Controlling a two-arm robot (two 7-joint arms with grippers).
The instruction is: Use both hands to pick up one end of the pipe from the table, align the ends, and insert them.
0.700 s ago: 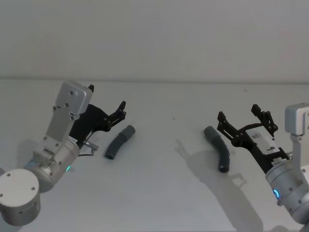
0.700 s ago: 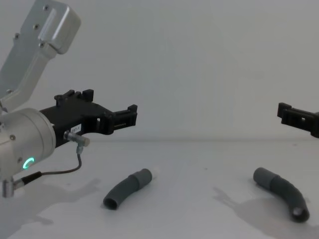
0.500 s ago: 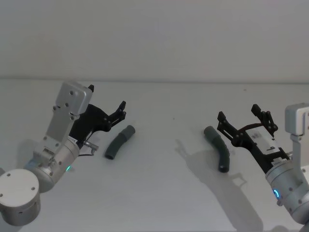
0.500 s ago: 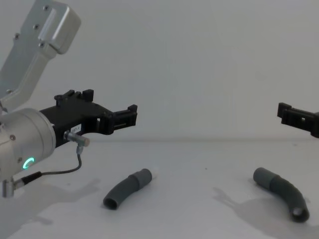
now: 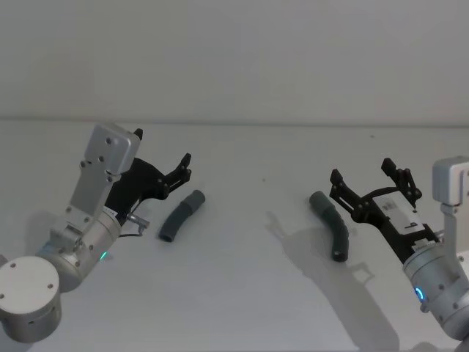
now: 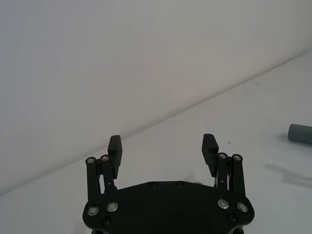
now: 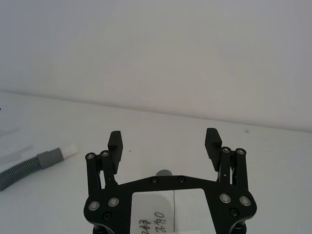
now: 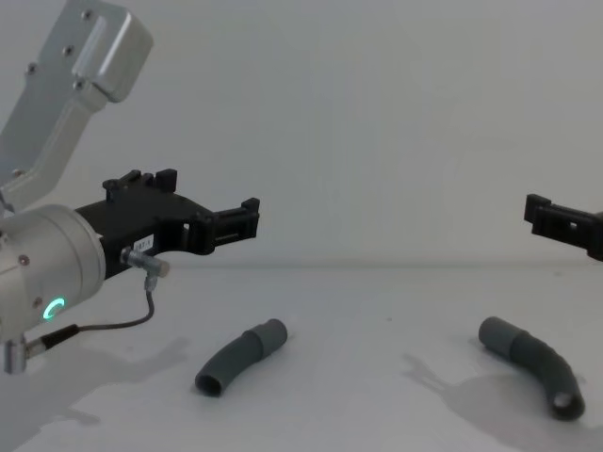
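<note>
The right gripper point(image 8: 558, 222) is cut off by the chest view's edge, with only one black finger end showing. In the right wrist view its own plate covers most of the right hose piece point(image 7: 163, 172), leaving a rounded grey collar end. In the left wrist view a grey cuff point(image 6: 300, 133) is cut by the frame edge, and I cannot tell which piece it belongs to. The white tip point(image 7: 69, 149) of the left hose piece point(image 5: 181, 215) is plain from the right wrist but hard to make out from the head against the pale table point(image 5: 242, 301).

Both sets of jaws stand wide apart and hold nothing. The left gripper point(image 5: 162, 152) hangs above the table just beside the left hose piece, not touching it. The right gripper hangs near the right hose piece, which lies on the table well apart from the other.

Both pieces are short, curved, dark grey ribbed hoses with smooth lighter cuffs. The grippers are black and angular, and the left one's silver cylindrical wrist point(image 8: 47, 268) carries a green ring light.
</note>
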